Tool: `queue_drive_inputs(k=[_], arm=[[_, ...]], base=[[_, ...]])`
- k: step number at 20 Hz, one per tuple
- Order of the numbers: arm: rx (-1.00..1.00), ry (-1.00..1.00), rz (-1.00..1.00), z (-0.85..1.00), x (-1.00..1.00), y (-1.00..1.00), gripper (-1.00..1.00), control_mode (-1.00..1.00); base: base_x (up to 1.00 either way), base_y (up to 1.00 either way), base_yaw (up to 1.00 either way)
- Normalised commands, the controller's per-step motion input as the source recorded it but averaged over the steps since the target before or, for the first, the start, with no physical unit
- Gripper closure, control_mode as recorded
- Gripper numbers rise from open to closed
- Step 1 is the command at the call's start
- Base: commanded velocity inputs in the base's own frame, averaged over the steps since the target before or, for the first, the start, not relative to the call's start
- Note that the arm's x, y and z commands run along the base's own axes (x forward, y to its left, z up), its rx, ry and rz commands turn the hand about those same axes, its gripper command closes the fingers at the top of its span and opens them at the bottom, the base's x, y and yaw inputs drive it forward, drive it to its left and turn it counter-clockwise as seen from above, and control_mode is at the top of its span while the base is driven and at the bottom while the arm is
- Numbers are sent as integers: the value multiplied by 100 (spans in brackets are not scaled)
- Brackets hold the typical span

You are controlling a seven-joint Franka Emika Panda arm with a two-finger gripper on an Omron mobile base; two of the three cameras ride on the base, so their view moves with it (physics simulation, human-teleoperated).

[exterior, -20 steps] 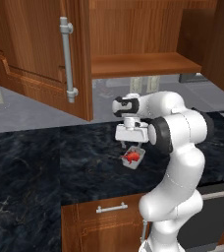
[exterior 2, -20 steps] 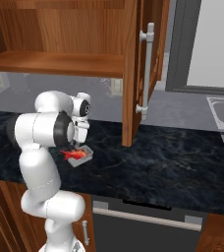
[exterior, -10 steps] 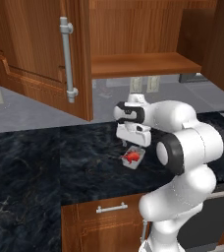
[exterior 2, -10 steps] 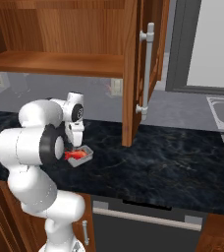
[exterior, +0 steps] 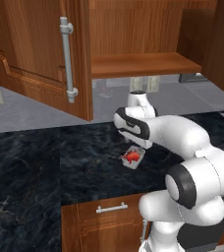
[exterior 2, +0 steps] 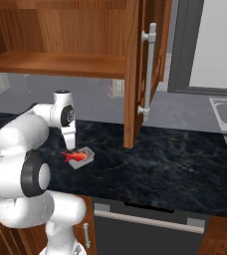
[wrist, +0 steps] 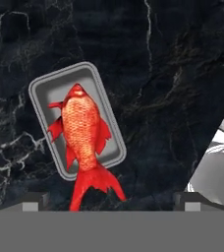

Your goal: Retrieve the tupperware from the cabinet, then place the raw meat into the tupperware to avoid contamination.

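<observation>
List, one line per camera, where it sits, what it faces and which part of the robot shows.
Left base view: behind the arm's left, looking forward-down at the raw meat in the tupperware; white arm lower right.
Right base view: behind its right, same tupperware below the cabinet; arm lower left.
Hand view: straight down on the meat; open gripper at the bottom.
All share the counter.

Both base views look forward and down from behind the arm, left and right, sharing the dark marbled stone counter (exterior: pixel 45 162) and the small grey rectangular plastic tray (exterior 2: pixel 85 158); the hand view looks straight down, close over that tray (wrist: pixel 47 93)
</observation>
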Motion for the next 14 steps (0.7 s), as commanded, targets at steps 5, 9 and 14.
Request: queue_drive_inputs(k=[5, 9, 14], arm=[[0, 5, -6, 46, -41, -6, -100, -100], [0, 7, 0, 22, -69, -11, -100, -100], [-1, 1, 0, 8, -80, -20, -100, -100]], base=[[0, 0, 0], [0, 0, 0], [0, 0, 0]])
